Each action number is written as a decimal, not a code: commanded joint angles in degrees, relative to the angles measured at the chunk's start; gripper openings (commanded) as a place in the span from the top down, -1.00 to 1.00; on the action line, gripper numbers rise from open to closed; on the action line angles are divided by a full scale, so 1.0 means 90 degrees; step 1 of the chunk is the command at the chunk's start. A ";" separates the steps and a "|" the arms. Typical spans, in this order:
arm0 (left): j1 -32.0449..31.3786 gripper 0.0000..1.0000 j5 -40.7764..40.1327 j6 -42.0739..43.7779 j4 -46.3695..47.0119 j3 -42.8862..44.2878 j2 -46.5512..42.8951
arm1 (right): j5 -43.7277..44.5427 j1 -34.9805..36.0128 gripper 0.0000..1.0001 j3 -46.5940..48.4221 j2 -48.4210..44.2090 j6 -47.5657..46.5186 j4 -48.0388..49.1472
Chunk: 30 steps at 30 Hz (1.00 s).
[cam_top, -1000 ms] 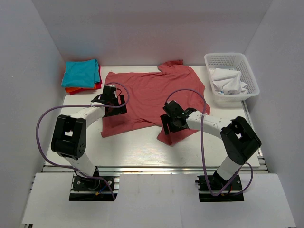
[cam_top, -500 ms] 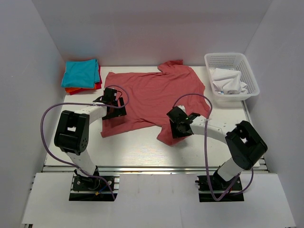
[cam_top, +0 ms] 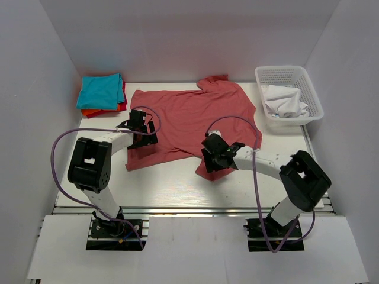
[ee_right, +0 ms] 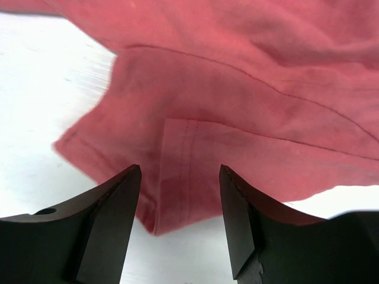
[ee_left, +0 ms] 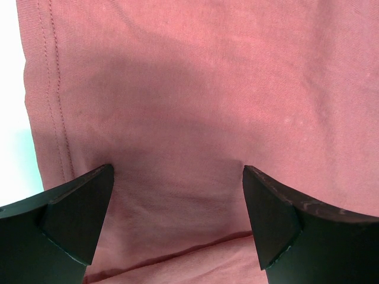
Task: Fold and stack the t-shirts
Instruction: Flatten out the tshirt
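Observation:
A dusty salmon-red t-shirt (cam_top: 192, 121) lies spread on the white table. A folded stack with the teal shirt (cam_top: 102, 90) on top, over bright red and orange, sits at the back left. My left gripper (cam_top: 144, 140) is open, low over the shirt's near left hem; red cloth (ee_left: 177, 130) fills the gap between its fingers. My right gripper (cam_top: 215, 161) is open over the shirt's near right corner, whose folded hem (ee_right: 177, 177) lies between its fingers above the bare table.
A white lattice basket (cam_top: 289, 93) holding a crumpled white cloth (cam_top: 284, 100) stands at the back right. Purple cables loop from both arms. White walls close in the table on three sides.
My right gripper has shifted slightly over the shirt's near right corner. My left gripper has moved a little nearer along the left hem.

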 commanded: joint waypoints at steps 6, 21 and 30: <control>0.0035 -1.00 -0.0014 -0.0046 -0.0028 -0.0136 -0.0055 | 0.0665 0.0036 0.11 0.0206 0.0384 0.0470 -0.0447; 0.0035 -1.00 -0.0258 -0.0163 -0.0204 -0.0136 0.0141 | 0.1339 -0.0003 1.00 -0.1542 -0.2251 0.2705 -0.2156; 0.0035 -1.00 -0.0258 -0.0222 -0.0340 -0.0263 -0.0103 | 0.0832 -0.0022 1.00 -0.2177 -0.3483 0.4298 -0.3398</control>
